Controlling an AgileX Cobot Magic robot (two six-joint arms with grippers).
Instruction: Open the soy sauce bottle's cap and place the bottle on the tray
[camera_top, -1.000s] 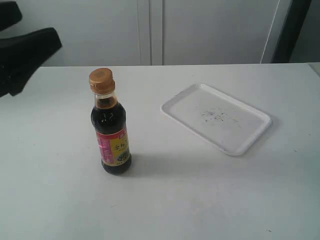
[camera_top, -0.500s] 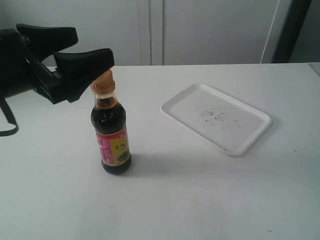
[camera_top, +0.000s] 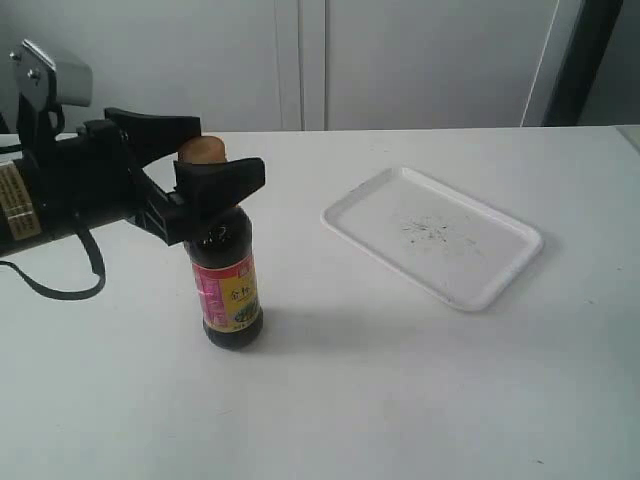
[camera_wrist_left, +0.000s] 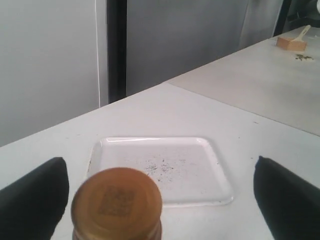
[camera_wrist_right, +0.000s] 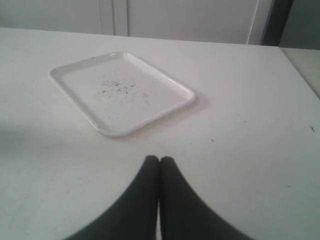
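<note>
I count one soy sauce bottle (camera_top: 228, 290) upright on the table (camera_top: 400, 400), with one cap (camera_top: 203, 150) shut on it. One tray (camera_top: 480, 290) lies well apart. The left gripper (camera_top: 230, 147) is spread wide, its jaws flanking the cap. The right gripper (camera_wrist_right: 159, 161) is pinched closed and holds nothing.

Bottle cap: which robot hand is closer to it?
Left. The left hand is open around the cap; the right hand is shut, facing the tray, cap out of its view.

Exterior: near finger (camera_top: 215, 180) of left gripper (camera_top: 222, 150) hides the neck of bottle (camera_top: 222, 240) and part of cap (camera_top: 200, 149). Arm (camera_top: 50, 195) cut by the frame edge. Label (camera_top: 232, 292) text too small to read. Left wrist: bottle cut off below cap, code (camera_wrist_left: 116, 201) on cap top blurred. Right wrist: right gripper (camera_wrist_right: 159, 162) cut off at its base.
</note>
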